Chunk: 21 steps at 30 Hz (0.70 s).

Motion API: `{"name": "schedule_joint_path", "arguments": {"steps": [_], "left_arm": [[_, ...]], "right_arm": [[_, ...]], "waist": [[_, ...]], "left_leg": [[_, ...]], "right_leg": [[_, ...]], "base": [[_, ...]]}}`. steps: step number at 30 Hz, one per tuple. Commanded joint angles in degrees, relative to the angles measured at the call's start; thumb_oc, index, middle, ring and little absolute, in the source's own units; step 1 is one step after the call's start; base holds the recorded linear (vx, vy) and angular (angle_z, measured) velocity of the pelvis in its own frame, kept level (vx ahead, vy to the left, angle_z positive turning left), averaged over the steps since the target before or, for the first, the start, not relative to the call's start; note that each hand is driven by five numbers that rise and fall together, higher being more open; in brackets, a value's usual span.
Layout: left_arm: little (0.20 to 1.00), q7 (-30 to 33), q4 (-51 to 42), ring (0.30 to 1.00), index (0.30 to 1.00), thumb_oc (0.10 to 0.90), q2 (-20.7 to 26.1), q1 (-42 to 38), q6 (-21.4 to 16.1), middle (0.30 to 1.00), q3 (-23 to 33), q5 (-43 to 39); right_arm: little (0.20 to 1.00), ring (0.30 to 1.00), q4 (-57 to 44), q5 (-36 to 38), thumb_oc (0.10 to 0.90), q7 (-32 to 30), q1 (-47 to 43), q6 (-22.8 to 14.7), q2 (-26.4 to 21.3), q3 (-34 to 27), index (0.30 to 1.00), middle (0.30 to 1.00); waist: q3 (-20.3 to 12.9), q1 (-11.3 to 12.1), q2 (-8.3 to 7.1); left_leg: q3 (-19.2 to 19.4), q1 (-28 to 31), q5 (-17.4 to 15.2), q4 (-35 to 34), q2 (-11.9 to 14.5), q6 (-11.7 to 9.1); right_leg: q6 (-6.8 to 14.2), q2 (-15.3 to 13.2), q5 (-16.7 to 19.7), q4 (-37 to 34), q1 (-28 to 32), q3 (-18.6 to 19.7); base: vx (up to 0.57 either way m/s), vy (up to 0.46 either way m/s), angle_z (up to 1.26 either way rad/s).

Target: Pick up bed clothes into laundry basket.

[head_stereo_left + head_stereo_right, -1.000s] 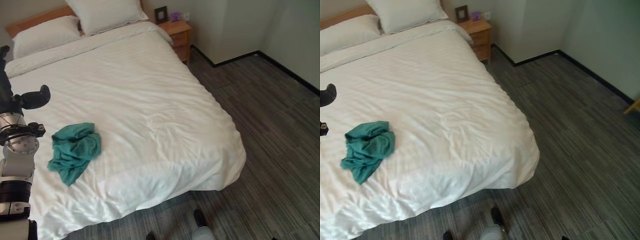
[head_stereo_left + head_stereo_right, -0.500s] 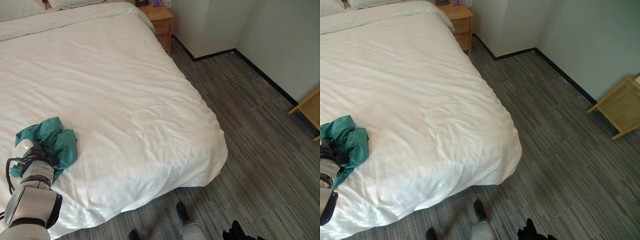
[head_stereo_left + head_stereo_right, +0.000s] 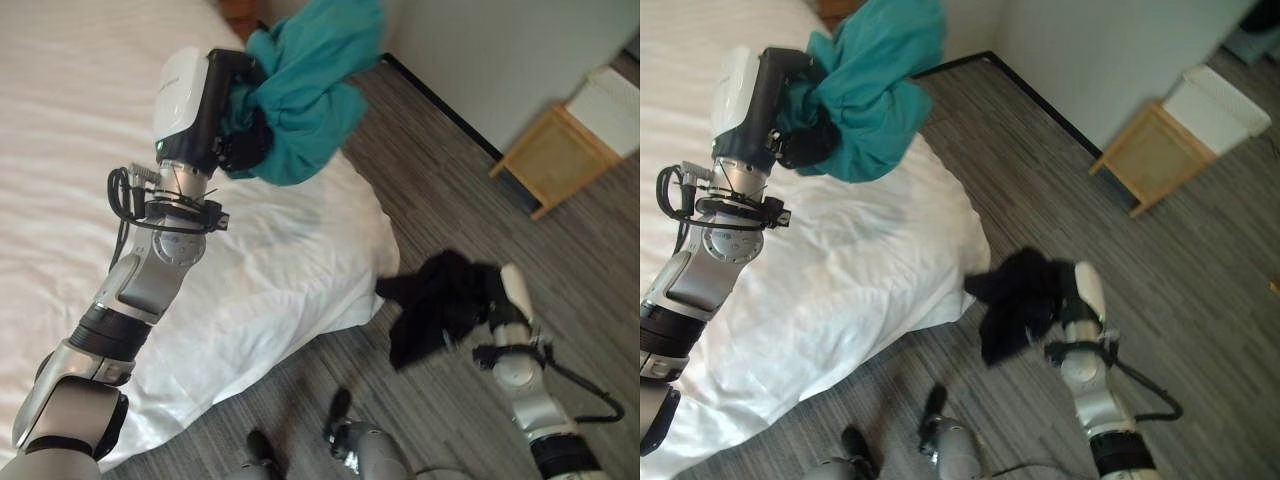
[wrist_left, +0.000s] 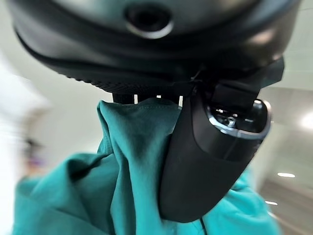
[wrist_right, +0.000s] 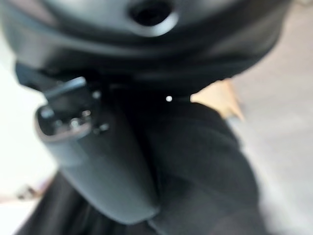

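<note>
The teal garment [image 3: 305, 95] is off the bed [image 3: 60, 150] now: half a second ago it lay bunched on the white cover with the left hand down on it, and a second ago it lay there untouched. Now the left hand [image 3: 240, 145] is raised high above the mattress edge, its fingers and thumb clenched around a bundle of the cloth, the rest draping loose past the hand; the left wrist view shows the thumb [image 4: 210, 161] pressed across a teal fold [image 4: 132, 161]. So the pick from the bed looks done, and what remains for this piece is the carry and drop.

Further right, low over the grey floor [image 3: 470, 180] beside the bed's corner, the right hand [image 3: 497, 305] grips a black garment [image 3: 440, 300] that hangs in a dark clump; its own wrist view shows the thumb [image 5: 98, 156] closed against black cloth.

At the far right, near the wall, stands a wooden-framed bin [image 3: 565, 135] with a pale top, well apart from both hands. It may be the basket, though I cannot tell for sure. Both loads probably have to travel that way.
</note>
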Motion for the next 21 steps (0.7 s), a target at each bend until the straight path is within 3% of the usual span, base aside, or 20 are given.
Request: {"name": "schedule_joint_path", "arguments": {"steps": [1, 3, 6, 7, 8, 12, 13, 14, 15, 17, 18, 21], "left_arm": [[0.300, 7.1, -1.0, 0.300, 0.300, 0.400, 3.6, 3.0, -2.7, 0.300, 13.4, 1.8], [0.300, 6.0, -8.5, 0.300, 0.300, 0.400, 1.9, 11.6, -3.7, 0.300, 20.0, 2.3], [0.300, 5.7, -11.4, 0.300, 0.300, 0.400, 0.4, 16.9, -4.5, 0.300, 23.2, 2.2], [0.300, 4.3, -12.2, 0.300, 0.300, 0.400, -2.3, 20.3, -4.8, 0.300, 22.6, 2.4], [0.300, 4.2, -12.3, 0.300, 0.300, 0.400, -2.4, 20.4, -4.8, 0.300, 22.7, 2.4], [0.300, 2.6, -8.3, 0.300, 0.300, 0.400, -8.6, 26.1, -4.9, 0.300, 20.6, -0.4], [0.300, 1.2, -5.3, 0.300, 0.300, 0.400, -11.3, 27.8, -4.3, 0.300, 17.8, -0.6], [0.300, 1.3, -5.0, 0.300, 0.300, 0.400, -11.4, 27.7, -4.5, 0.300, 17.8, -0.5], [0.300, 1.0, -2.7, 0.300, 0.300, 0.400, -13.4, 28.2, -4.1, 0.300, 15.7, -1.2], [0.300, 1.2, 0.2, 0.300, 0.300, 0.400, -15.3, 29.2, -3.5, 0.300, 12.8, -0.3], [0.300, 0.9, 3.9, 0.300, 0.300, 0.400, -17.3, 31.7, -2.6, 0.300, 11.4, 0.4], [0.300, 0.9, 6.5, 0.300, 0.300, 0.400, -19.0, 32.9, -1.9, 0.300, 10.7, 0.5]], "right_arm": [[0.300, 0.300, 7.3, -2.4, 0.400, -5.6, 4.6, 4.5, -10.6, -10.8, 0.300, 0.300], [0.300, 0.300, 3.9, -4.6, 0.400, -5.1, 6.1, 5.1, -8.8, -12.6, 0.300, 0.300], [0.300, 0.300, -0.3, -6.2, 0.400, -5.3, 6.7, 5.2, -7.7, -12.7, 0.300, 0.300], [0.300, 0.300, -3.7, -7.7, 0.400, -5.4, 6.8, 5.1, -6.8, -12.3, 0.300, 0.300], [0.300, 0.300, -3.8, -7.8, 0.400, -5.3, 7.0, 5.2, -6.8, -12.4, 0.300, 0.300], [0.300, 0.300, -8.7, -7.5, 0.400, -6.2, 6.0, 3.3, -6.3, -11.8, 0.300, 0.300], [0.300, 0.300, -10.1, -7.4, 0.400, -6.1, 4.4, 2.6, -7.2, -9.8, 0.300, 0.300], [0.300, 0.300, -10.1, -7.3, 0.400, -6.2, 4.3, 2.6, -7.3, -9.7, 0.300, 0.300], [0.300, 0.300, -10.3, -7.8, 0.400, -5.6, 3.0, 2.3, -7.8, -7.1, 0.300, 0.300], [0.300, 0.300, -11.0, -9.9, 0.400, -4.8, 1.5, 2.0, -8.5, -3.5, 0.300, 0.300], [0.300, 0.300, -10.3, -11.6, 0.400, -3.7, 0.7, 2.3, -8.0, -0.3, 0.300, 0.300], [0.300, 0.300, -9.5, -12.6, 0.400, -3.2, -0.2, 2.7, -7.5, 2.0, 0.300, 0.300]], "waist": [[-8.2, 3.0, -0.47], [-9.9, 5.2, -0.33], [-11.1, 6.9, 0.39], [-11.4, 7.1, 1.05], [-11.5, 7.3, 1.20], [-11.6, 5.7, 2.94], [-11.0, 5.5, 3.54], [-10.9, 5.7, 3.85], [-9.4, 6.6, 4.40], [-7.3, 8.2, 4.20], [-6.1, 9.7, 3.21], [-5.7, 10.1, 2.60]], "left_leg": [[0.0, 0.1, 6.8, -7.2, 4.6, -6.4], [5.7, 0.7, 8.7, -7.0, 6.1, -7.1], [9.7, 1.1, 10.6, -6.7, 7.9, -8.3], [11.0, 1.7, 12.6, -6.6, 9.9, -9.8], [11.2, 1.8, 12.7, -6.6, 10.1, -9.9], [14.0, 3.3, 17.2, -5.1, 16.5, -14.0], [14.4, 3.4, 18.4, -0.4, 19.4, -15.4], [14.6, 3.4, 18.3, 0.3, 20.1, -15.6], [10.6, 2.0, 19.8, 4.7, 21.1, -16.1], [-2.0, -2.2, 18.3, 12.1, 19.3, -15.4], [-9.6, -4.9, 16.2, 17.0, 15.8, -12.3], [-14.6, -8.2, 15.4, 22.8, 14.1, -11.9]], "right_leg": [[4.5, -5.6, -3.6, 2.3, 6.5, -4.0], [5.8, -7.3, -1.2, -0.5, 10.6, -7.7], [6.8, -8.0, 1.2, -5.3, 12.9, -8.0], [5.8, -6.0, -0.5, -8.3, 13.3, -5.9], [5.6, -5.8, -0.5, -8.4, 13.3, -5.7], [4.1, -1.1, -3.4, -15.1, 13.2, -2.5], [2.3, 1.7, -5.2, -17.4, 14.1, -0.5], [2.0, 2.2, -5.3, -17.7, 14.3, -0.5], [1.2, 3.7, -6.7, -18.0, 14.7, 1.2], [-0.6, 5.0, -8.4, -18.1, 15.5, 4.5], [-1.8, 5.1, -7.5, -17.8, 15.1, 6.9], [-2.7, 5.6, -7.8, -17.8, 15.6, 8.0]], "base": [[-0.28, -0.057, -1.10], [-0.30, -0.163, -2.12], [-0.18, -0.205, -2.20], [-0.05, -0.193, -1.64], [-0.10, -0.283, -1.19], [-0.04, -0.370, -1.24], [0.05, -0.361, -0.72], [0.07, -0.370, -0.89], [0.03, -0.226, -0.81], [0.03, -0.314, -1.26], [0.04, -0.269, -1.72], [0.06, -0.163, -1.09]]}}
